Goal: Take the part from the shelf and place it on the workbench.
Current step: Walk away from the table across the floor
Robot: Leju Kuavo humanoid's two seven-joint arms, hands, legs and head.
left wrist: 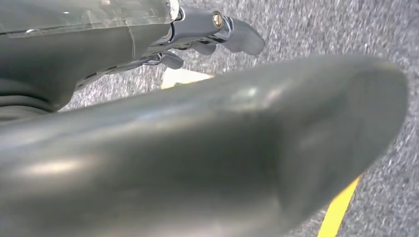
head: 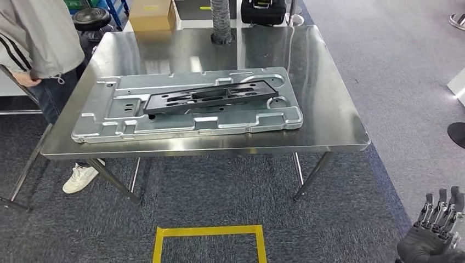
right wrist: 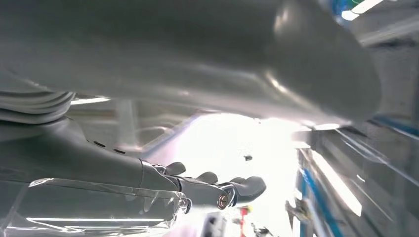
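A long black part point(head: 211, 97) lies flat on a large silver stamped panel point(head: 109, 120), which rests on the steel workbench point(head: 329, 109) straight ahead. My right hand point(head: 436, 227) is low at the right, well short of the bench, with its fingers pointing up and apart and nothing in them. In the right wrist view the right hand point(right wrist: 197, 187) is stretched out and holds nothing. My left hand point(left wrist: 207, 29) hangs over the grey carpet with its fingers extended and nothing in its grasp.
A person point(head: 38, 44) stands at the bench's far left corner. A cardboard box point(head: 152, 15), a ribbed hose point(head: 221, 22) and a black case point(head: 263, 11) sit along the far edge. A yellow tape square point(head: 208, 235) marks the floor in front of me.
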